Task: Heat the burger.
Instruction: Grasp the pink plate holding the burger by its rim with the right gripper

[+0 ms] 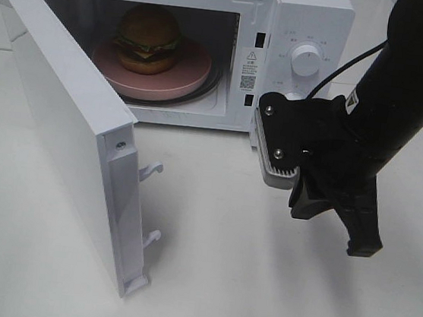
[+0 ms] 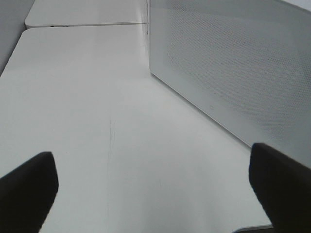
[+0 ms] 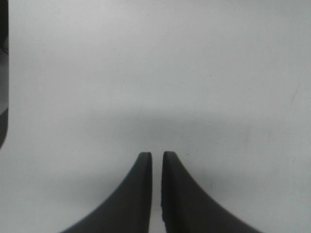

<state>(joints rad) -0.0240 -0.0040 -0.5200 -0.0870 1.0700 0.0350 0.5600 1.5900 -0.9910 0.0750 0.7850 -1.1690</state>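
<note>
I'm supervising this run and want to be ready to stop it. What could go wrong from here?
1. The door stands wide open; swung shut, it may strike the right gripper, which hangs close in front of the microwave.
2. The left gripper, open beside the door's outer face, may shove too hard and slide the microwave.

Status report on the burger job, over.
Left gripper open, empty, beside the door. Right gripper nearly shut, empty. Burger on plate inside microwave. Door wide open.
</note>
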